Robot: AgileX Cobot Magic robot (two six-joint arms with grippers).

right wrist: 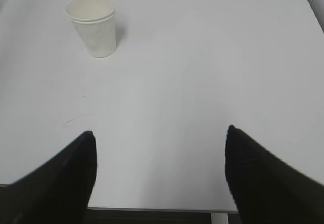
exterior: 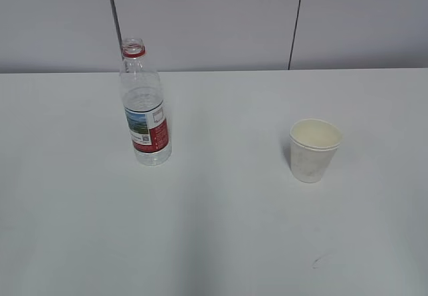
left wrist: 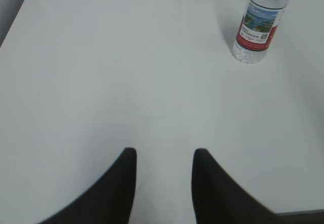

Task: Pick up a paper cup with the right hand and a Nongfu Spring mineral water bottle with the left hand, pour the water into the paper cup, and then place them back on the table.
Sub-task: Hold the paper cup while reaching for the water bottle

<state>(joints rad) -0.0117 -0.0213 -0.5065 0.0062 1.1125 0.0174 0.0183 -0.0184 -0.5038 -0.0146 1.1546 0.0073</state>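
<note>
The Nongfu Spring mineral water bottle (exterior: 144, 107) stands upright and uncapped on the white table (exterior: 221, 229) at the left, partly filled with clear water. It also shows in the left wrist view (left wrist: 258, 27) at the top right. The off-white paper cup (exterior: 313, 150) stands upright at the right, empty as far as I can see; it shows in the right wrist view (right wrist: 92, 25) at the top left. My left gripper (left wrist: 164, 155) is open and empty, well short of the bottle. My right gripper (right wrist: 159, 135) is wide open and empty above the table's near edge. Neither arm shows in the exterior view.
A small dark scuff mark (exterior: 315, 262) lies on the table in front of the cup, also in the right wrist view (right wrist: 76, 119). A grey panelled wall (exterior: 214, 15) stands behind the table. The table's near edge (right wrist: 162, 210) runs under the right gripper.
</note>
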